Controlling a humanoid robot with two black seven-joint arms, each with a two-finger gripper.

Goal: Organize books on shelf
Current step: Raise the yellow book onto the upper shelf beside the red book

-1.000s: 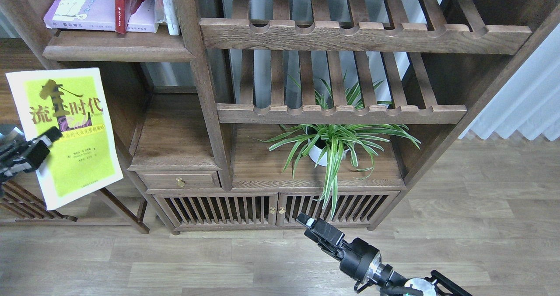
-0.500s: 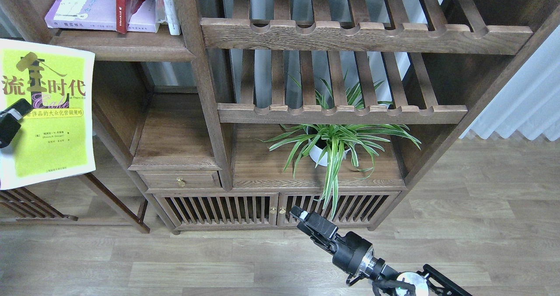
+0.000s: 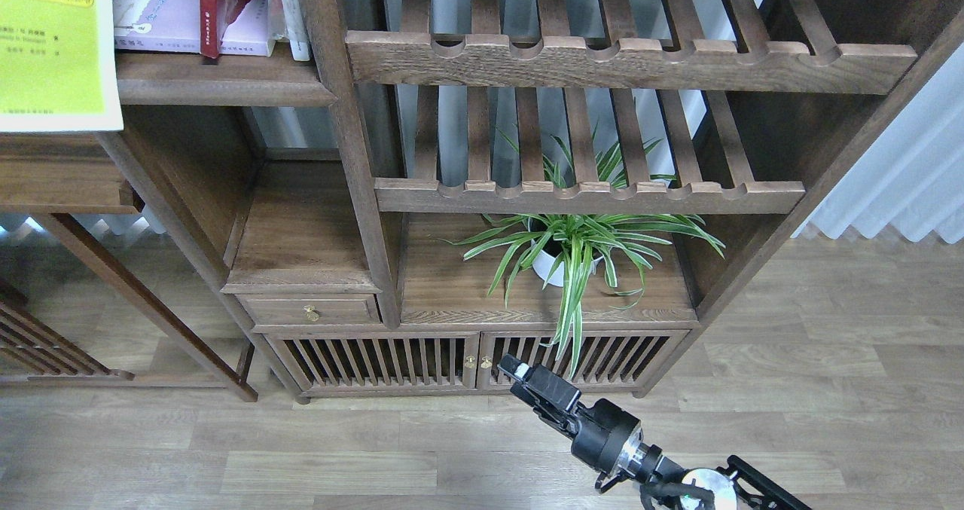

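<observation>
- Two of our books already sit on the shelf (image 3: 218, 80): the lavender book (image 3: 162, 13) lies flat, and the red book (image 3: 215, 9) stands upright just beside it, with white-spined books (image 3: 290, 13) to its right.
- The yellow-green book (image 3: 53, 47) is not yet shelved; it shows at the upper left corner, cover facing us, its lower edge in front of the shelf's left end.
- We judge the task roughly two-thirds done, with this last book left to place.
- Our left tool is out of view, so we cannot tell its grip.
- Our right tool (image 3: 520, 372) hangs low before the cabinet doors (image 3: 376, 359), holding nothing; whether its jaws are parted we cannot tell.
</observation>
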